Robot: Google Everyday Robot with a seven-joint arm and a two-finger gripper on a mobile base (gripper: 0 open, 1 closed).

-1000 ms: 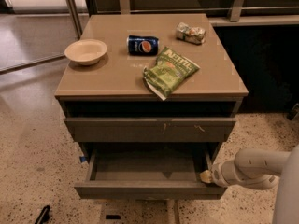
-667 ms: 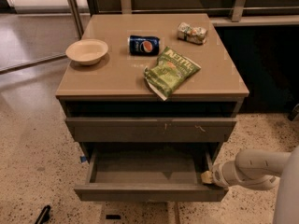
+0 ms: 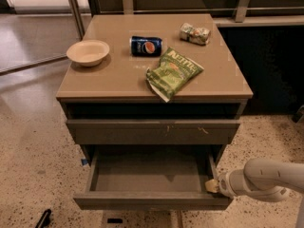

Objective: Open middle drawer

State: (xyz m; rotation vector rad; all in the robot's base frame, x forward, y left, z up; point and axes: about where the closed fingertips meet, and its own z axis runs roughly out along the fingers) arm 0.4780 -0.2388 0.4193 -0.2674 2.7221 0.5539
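Camera view showed the middle drawer [image 3: 152, 174] standing open beneath the counter [image 3: 118, 77], with the gripper [image 3: 212, 185] at its right front corner; whether it clenched anything could not be told.

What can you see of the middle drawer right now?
The middle drawer is pulled well out, level, under the scratched drawer front. It is wide, shallow, grey-brown, with a plain handleless front and a smooth grey inside showing no contents. The gripper sits at its right side wall near the front corner, apparently touching it.
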